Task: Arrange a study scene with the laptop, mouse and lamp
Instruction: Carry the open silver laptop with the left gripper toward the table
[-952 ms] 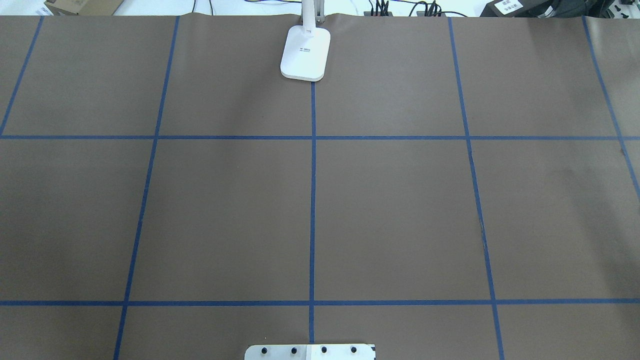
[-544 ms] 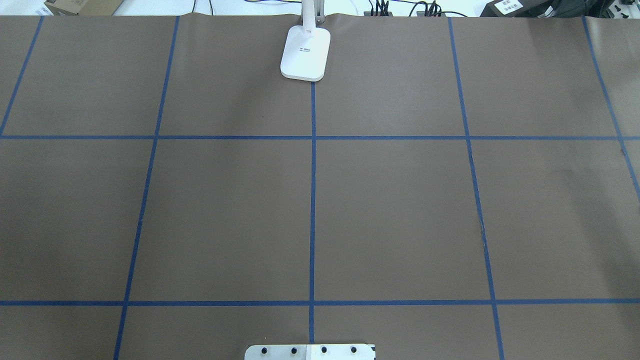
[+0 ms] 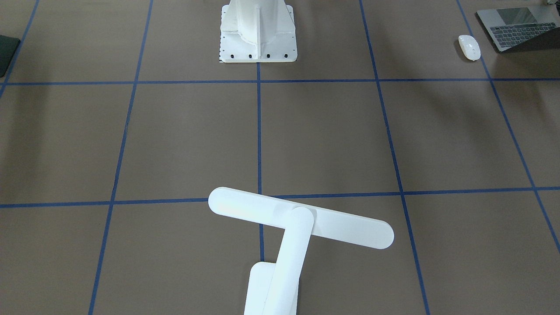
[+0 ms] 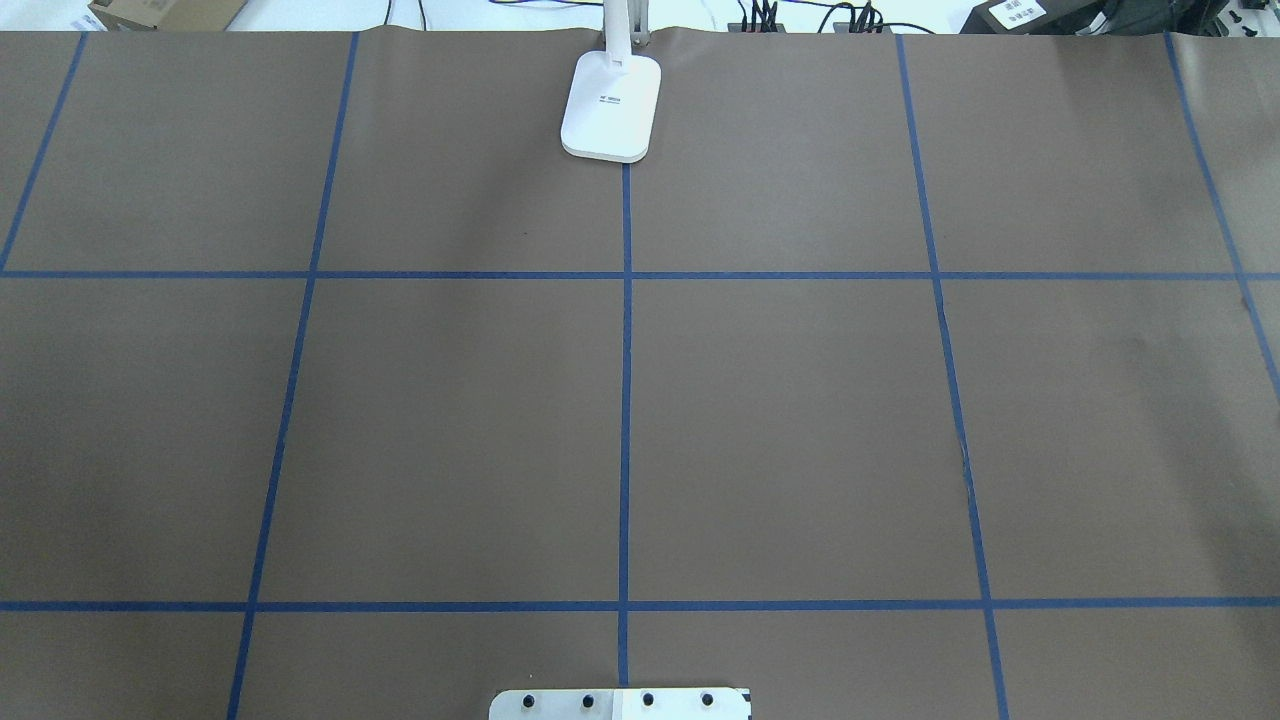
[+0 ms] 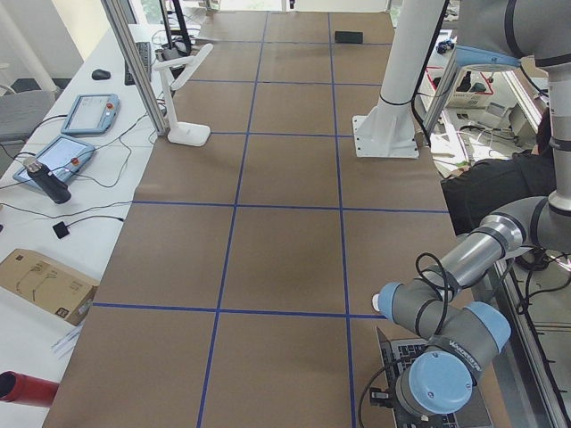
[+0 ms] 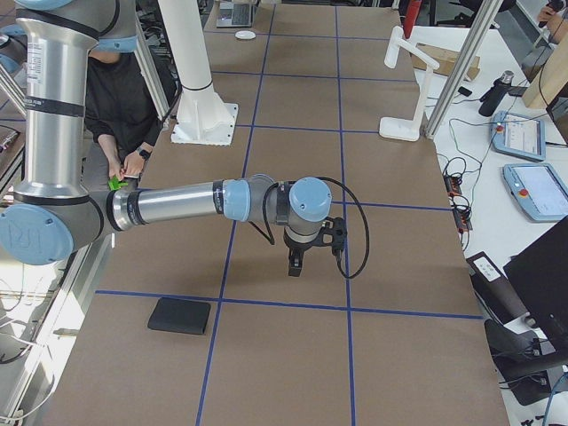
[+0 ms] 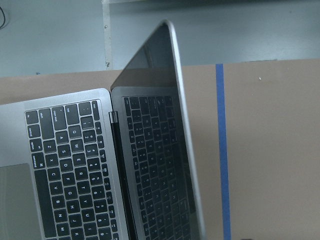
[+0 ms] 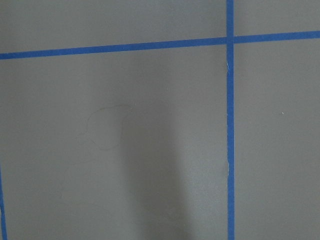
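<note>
one open laptop (image 3: pixel 512 26) beside the mouse (image 3: pixel 469 47), lamp (image 3: pixel 299 223) well apart

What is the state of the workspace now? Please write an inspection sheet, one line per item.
surface: brown paper with blue tape grid.
job's things: laptop open at the table corner on the robot's left; mouse beside it, apart; lamp upright at the far middle edge.
clutter: black pad near the right arm; white pedestal.
grippers: left gripper over the laptop, right gripper above bare paper; open or shut cannot be told.
cables: black loop by the right gripper; more on the side desk.
surroundings: a person behind the robot; pendants; cardboard box.
</note>
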Robot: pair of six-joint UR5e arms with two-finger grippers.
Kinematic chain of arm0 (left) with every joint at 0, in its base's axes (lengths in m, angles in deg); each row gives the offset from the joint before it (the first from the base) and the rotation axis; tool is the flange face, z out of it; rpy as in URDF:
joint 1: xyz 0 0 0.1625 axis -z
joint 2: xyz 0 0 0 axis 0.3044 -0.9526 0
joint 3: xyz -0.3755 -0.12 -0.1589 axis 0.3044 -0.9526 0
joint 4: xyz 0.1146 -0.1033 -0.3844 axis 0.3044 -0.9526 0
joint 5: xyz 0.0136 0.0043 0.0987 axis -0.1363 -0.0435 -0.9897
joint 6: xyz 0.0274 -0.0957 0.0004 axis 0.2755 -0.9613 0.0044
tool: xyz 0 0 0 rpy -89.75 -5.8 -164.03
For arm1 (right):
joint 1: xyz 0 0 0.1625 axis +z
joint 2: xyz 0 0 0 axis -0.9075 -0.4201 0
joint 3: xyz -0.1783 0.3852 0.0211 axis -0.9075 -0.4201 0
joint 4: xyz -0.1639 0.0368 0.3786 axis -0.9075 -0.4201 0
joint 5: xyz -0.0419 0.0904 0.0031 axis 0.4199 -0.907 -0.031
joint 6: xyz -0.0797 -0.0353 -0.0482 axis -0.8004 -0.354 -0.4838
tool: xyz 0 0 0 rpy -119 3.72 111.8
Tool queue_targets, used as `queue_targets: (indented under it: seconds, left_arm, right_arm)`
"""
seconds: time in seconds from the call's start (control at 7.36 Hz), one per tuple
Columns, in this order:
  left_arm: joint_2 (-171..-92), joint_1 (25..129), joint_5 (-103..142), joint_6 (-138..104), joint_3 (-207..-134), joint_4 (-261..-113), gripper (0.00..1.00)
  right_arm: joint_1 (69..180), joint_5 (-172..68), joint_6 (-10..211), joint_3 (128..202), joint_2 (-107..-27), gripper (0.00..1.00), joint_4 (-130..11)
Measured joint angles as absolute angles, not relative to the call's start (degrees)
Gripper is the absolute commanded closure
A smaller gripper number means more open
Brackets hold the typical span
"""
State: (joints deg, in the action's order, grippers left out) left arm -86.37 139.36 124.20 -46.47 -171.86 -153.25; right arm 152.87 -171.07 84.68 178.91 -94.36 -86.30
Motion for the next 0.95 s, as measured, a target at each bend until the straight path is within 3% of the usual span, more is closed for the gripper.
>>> queue_targets:
  seconds: [0.27,0.95]
  left_arm:
    - [-86.67,139.36,124.2,-46.32,-172.35,-153.2,1.0]
    - [-88.23,139.49,124.11,-46.33,-177.54,-151.27,1.0]
  right_arm:
    - [152.87,-171.07,84.68,178.67,-94.36,0.01,-86.33]
    - [152.87,-171.08,84.75,178.44,-94.24,0.01,-86.38]
